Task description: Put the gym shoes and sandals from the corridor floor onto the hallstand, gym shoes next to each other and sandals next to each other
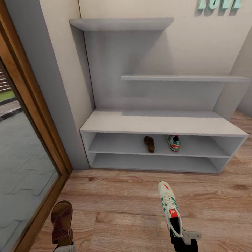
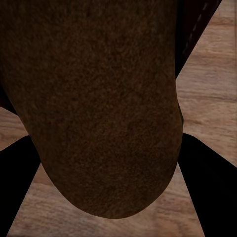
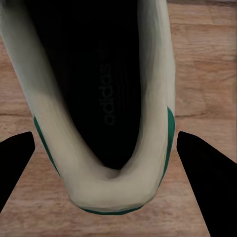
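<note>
Light brown wood-grain plank floor (image 1: 133, 206) runs up to a pale grey-white low hallstand (image 1: 161, 123) set against an off-white wall, with two matching floating shelves (image 1: 122, 23) above it and a wood-framed glass door (image 1: 24, 115) beside its left end.

Two shoes sit in the hallstand's upper slot: one small brown leather sandal (image 1: 149, 143) and, just beside it to the right, one white sneaker with green stripes (image 1: 173, 142). Both lie front to back in the slot; which end faces outward is too small to tell.

In front of the hallstand, apart from it, two more shoes are held above the floor. A second white lace-up sneaker (image 1: 169, 204) has its long axis toward the hallstand, toe leading, with the right gripper (image 1: 182, 236) pinching its heel. A second brown sandal (image 1: 62, 221), nearer the glass door, also points its toe toward the hallstand, with the left gripper (image 1: 64, 247) at its heel end; the left wrist view shows dark fingers (image 2: 207, 182) on either side of the sandal's sole.

Open floor lies between the held shoes and the hallstand.
</note>
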Motion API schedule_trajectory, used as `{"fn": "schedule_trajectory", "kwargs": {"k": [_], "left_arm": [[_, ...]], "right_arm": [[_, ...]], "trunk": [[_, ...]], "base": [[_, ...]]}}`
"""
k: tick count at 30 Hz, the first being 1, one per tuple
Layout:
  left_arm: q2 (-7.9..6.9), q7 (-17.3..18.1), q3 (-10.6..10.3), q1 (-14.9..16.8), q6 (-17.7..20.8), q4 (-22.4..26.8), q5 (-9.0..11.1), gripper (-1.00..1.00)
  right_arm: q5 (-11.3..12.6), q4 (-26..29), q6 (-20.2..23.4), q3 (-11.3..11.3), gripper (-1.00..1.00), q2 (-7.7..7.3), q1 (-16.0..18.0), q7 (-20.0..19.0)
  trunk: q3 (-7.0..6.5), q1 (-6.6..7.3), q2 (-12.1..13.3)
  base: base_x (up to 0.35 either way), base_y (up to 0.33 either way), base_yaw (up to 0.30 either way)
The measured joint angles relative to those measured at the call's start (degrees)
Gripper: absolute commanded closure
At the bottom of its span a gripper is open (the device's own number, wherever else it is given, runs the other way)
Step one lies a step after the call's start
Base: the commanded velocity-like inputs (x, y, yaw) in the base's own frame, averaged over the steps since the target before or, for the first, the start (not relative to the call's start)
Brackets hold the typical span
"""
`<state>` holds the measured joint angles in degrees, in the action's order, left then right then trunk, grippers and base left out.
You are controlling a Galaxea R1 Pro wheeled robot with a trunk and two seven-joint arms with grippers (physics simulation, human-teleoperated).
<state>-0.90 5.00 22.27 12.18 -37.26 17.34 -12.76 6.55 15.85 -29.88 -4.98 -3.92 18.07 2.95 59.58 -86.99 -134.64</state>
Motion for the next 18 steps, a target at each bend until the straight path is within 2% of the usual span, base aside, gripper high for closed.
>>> {"fn": "schedule_trajectory", "kwargs": {"k": [13, 16, 18], "left_arm": [[0.02, 0.00, -0.36, 0.06, 0.23, 0.00, -0.30, 1.00], [0.08, 0.09, -0.50, 0.11, 0.68, 0.00, -0.42, 1.00], [0.11, 0.04, -0.54, 0.27, 1.00, 0.00, -0.45, 1.00]], "right_arm": [[0.14, 0.02, -0.02, 0.23, 1.00, -0.01, 0.00, 0.21], [0.29, 0.12, -0.01, 0.48, 1.00, -0.39, 0.00, 0.36], [0.60, 0.20, -0.04, 1.24, 1.00, -1.38, 0.01, 0.54]], "trunk": [[0.00, 0.00, 0.00], [0.00, 0.00, 0.00], [0.00, 0.00, 0.00]], "base": [[0.000, 0.000, 0.000], [0.000, 0.000, 0.000], [0.000, 0.000, 0.000]]}}
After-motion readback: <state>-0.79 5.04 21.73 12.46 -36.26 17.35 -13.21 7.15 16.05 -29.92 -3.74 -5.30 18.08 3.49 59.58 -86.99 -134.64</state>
